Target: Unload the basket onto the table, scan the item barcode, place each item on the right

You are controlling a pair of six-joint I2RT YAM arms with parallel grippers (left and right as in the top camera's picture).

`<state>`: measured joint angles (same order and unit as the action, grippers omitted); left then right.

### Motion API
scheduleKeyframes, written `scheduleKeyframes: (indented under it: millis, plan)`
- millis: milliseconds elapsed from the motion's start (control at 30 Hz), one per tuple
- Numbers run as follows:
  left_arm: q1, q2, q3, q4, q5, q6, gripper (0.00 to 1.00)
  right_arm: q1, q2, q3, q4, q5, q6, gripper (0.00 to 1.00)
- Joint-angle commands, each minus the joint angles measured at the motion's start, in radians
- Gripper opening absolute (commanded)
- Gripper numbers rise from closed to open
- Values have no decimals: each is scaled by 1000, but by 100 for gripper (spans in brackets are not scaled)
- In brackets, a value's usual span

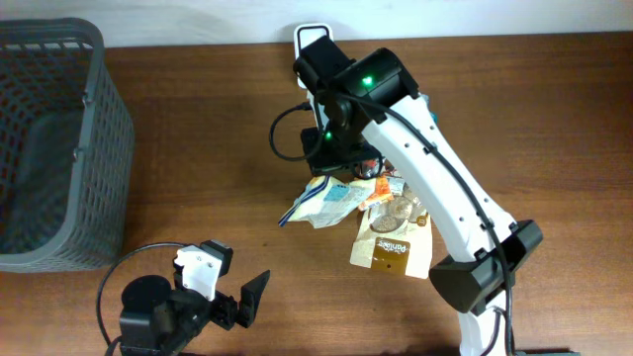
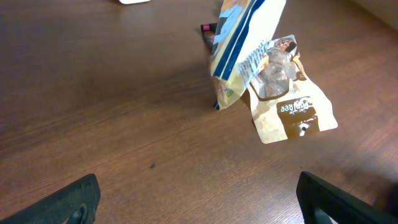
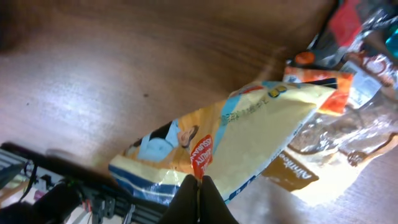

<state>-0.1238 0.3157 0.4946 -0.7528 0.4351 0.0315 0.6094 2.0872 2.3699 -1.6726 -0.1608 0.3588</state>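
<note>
A yellow snack packet with blue stripes hangs tilted above the table, its lower corner near the wood. My right gripper is shut on its edge, the dark fingers pinched together on the foil. From overhead the packet shows below the right gripper, which the arm mostly hides. In the left wrist view the same packet stands raised beside a brown-and-cream pouch. My left gripper rests near the front left, open and empty, fingertips wide apart. No barcode is clear.
More snack packets lie in a pile under the right arm, with the brown-and-cream pouch at its front. A grey mesh basket stands at the left. A white-edged device sits at the back edge.
</note>
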Motion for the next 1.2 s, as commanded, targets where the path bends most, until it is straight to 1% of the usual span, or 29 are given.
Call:
scheduleKeyframes:
  millis: [0,200,333,500,533,600,633,667,800,933,967,1000,1033,1167]
  plan:
    - [4,-6,-3,2,10,15,99,5,10,-5,57,31,-2,4]
    - [4,-6,-3,2,10,15,99,33,103,-5,133,31,-2,4]
    - [4,-6,-3,2,10,15,99,52,183,-5,245,13,-2,4]
    - [4,-6,-3,2,10,15,99,66,228,-5,385,-77,-2,5]
    - [4,-6,-3,2,10,15,99,67,228,-5,409,-95,-2,11]
    - [4,-6,-3,2,10,15,99,66,228,-4,441,-120,-3,30]
    - [4,-6,-3,2,10,15,99,66,227,-3,451,-120,-3,44]
    - [4,-6,-3,2,10,15,99,63,227,-3,457,-119,-7,52]
    - [4,-6,-3,2,10,15,99,16,216,-2,428,-120,-10,65]
    - [4,-6,-3,2,10,15,99,-50,214,-2,338,-120,-10,65]
    - [4,-6,-3,2,10,15,99,-66,214,-2,308,-120,-10,62]
    - [4,-6,-3,2,10,15,99,-83,214,-3,269,-119,-10,55]
    - [4,-6,-3,2,10,15,99,-96,214,-3,233,-119,-10,44]
    - [4,-6,-3,2,10,15,99,-100,214,-38,156,-116,-74,23]
